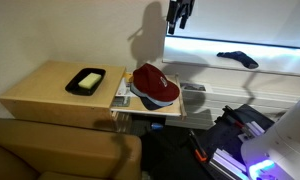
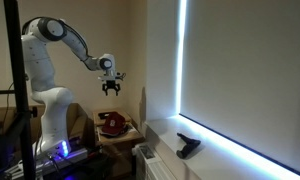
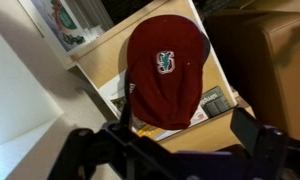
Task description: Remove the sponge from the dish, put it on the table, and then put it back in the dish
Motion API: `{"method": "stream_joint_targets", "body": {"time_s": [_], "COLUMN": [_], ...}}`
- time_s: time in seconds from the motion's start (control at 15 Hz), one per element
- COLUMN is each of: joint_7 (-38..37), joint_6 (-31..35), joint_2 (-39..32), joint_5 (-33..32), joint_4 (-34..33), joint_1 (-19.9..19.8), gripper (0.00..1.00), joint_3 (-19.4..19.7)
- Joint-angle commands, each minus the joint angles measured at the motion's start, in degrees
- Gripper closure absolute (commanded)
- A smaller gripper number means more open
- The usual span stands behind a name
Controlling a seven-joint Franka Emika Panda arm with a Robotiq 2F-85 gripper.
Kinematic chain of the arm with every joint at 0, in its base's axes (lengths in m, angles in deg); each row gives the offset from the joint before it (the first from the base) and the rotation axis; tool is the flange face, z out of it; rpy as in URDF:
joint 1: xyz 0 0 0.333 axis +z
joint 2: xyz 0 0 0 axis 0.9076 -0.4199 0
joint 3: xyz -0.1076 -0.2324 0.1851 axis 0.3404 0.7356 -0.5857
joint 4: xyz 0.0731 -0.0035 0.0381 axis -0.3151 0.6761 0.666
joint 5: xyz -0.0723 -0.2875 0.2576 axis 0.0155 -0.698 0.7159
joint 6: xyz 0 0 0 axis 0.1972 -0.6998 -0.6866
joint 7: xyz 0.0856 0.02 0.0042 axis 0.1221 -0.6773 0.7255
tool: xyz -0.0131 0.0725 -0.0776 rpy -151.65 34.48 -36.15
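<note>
The pale yellow sponge (image 1: 87, 81) lies in the black dish (image 1: 74, 86) on the light tan table (image 1: 35, 92). My gripper (image 1: 178, 12) hangs high in the air, far above and to the right of the dish, and holds nothing. It also shows in an exterior view (image 2: 111, 86), above the open drawer. In the wrist view my gripper (image 3: 186, 140) has its fingers spread apart, with the dark red cap below them. The sponge and the dish are out of the wrist view.
A dark red cap (image 1: 155, 83) (image 2: 113, 122) (image 3: 168, 65) lies on papers in an open drawer of the tan table. A brown couch (image 1: 50, 150) stands in front. A black object (image 1: 238, 58) (image 2: 188, 147) rests on the window ledge.
</note>
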Motion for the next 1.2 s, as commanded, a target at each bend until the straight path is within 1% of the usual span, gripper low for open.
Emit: {"method": "stream_joint_targets", "body": {"time_s": [0.0,0.2,0.33,0.4,0.47,0.6,0.73,0.8,0.87,0.93,1.07,1.13], "joint_7": [4.5,8.7,8.7,8.1,6.0,5.5,5.5,4.7,2.0,-1.4,-7.3,-10.6], "joint_6": [2.1,4.7,7.6,7.6,7.1,7.2,7.1,5.6,8.8,13.9,20.9,24.1], "joint_2": [-4.0,-10.8,-15.8,-17.3,-12.2,-14.1,-13.5,-14.2,-16.9,-20.2,-26.2,-29.0], "joint_5": [7.5,15.5,19.6,20.2,18.1,18.2,18.2,16.7,15.0,16.0,17.2,16.5], "joint_4": [-0.1,-5.0,-9.2,-10.9,-6.1,-7.5,-7.3,-7.7,-8.4,-9.8,-13.5,-15.6], "joint_1": [6.3,11.7,13.5,13.4,12.3,12.2,12.0,11.6,11.5,11.6,11.8,11.8], "gripper": [0.0,0.0,0.0,0.0,0.0,0.0,0.0,0.0,0.0,0.0,0.0,0.0], "joint_3": [-3.8,-7.5,-10.2,-11.3,-11.7,-12.8,-12.6,-12.5,-12.9,-13.3,-14.1,-14.4]}}
